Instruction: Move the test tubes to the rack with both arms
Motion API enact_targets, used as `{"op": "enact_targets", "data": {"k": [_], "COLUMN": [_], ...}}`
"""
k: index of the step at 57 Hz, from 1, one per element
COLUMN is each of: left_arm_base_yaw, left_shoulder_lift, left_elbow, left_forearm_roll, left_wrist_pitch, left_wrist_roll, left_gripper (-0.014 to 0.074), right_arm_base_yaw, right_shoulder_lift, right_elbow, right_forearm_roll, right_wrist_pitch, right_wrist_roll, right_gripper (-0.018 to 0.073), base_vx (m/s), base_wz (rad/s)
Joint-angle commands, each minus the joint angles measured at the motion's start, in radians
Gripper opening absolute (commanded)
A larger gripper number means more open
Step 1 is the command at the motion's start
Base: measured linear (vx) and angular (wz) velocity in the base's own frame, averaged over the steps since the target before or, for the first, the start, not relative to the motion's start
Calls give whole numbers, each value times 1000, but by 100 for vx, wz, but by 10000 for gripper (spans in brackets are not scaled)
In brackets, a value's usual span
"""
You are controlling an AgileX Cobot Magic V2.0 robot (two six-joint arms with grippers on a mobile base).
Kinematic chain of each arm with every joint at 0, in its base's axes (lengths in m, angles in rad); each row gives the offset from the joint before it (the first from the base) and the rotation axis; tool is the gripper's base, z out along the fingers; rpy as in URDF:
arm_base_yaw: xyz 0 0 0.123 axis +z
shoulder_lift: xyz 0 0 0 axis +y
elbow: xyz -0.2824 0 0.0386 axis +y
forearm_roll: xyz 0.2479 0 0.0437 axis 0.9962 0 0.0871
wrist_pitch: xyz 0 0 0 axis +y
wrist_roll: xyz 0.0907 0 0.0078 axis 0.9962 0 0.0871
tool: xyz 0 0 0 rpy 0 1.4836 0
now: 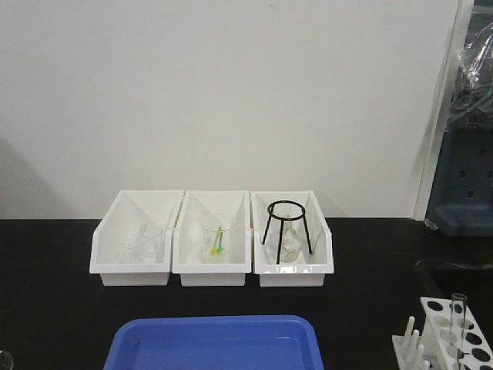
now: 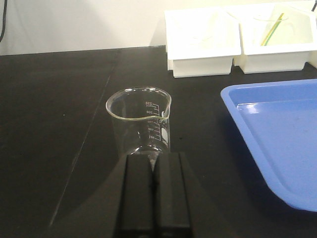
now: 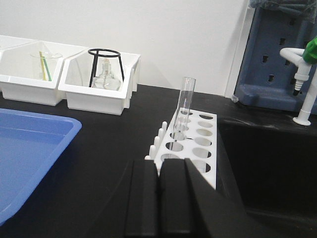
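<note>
Right wrist view: right gripper (image 3: 158,198) low in frame, fingers (image 3: 142,198) pressed together, holding nothing. Just beyond, white rack (image 3: 195,148) on the black counter (image 3: 99,148) near its right edge; rows of round holes, short pegs along the left side. One clear test tube (image 3: 184,106) stands upright in a hole toward the back.

Left wrist view: left gripper (image 2: 154,196), fingers (image 2: 138,196) closed against each other, empty. Clear beaker (image 2: 140,121) directly ahead, upright. Blue tray (image 2: 277,134) to its right. White bins (image 1: 212,239) farthest, by the wall.
</note>
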Motion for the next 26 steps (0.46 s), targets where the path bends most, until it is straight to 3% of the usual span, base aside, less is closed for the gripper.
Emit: {"op": "enact_targets", "data": {"k": [1,26], "left_arm_base_yaw": [2,2], "left_shoulder_lift": [-12,-12], "left_elbow": [-25,-25], "left_forearm_roll": [-5,-5], "left_wrist_pitch": [-76,-76], "left_wrist_roll": [-6,-6], "left_gripper": [-1,-1], "right_arm_base_yaw": [0,0], "right_shoulder_lift": [-10,-10], "right_elbow": [14,14], "right_forearm_roll": [-11,-11], "right_wrist_pitch": [-75,-75], "right_wrist_roll": [-5,-5], "right_gripper": [-9,-9], "base_vx": [0,0], "base_wz": [0,0]}}
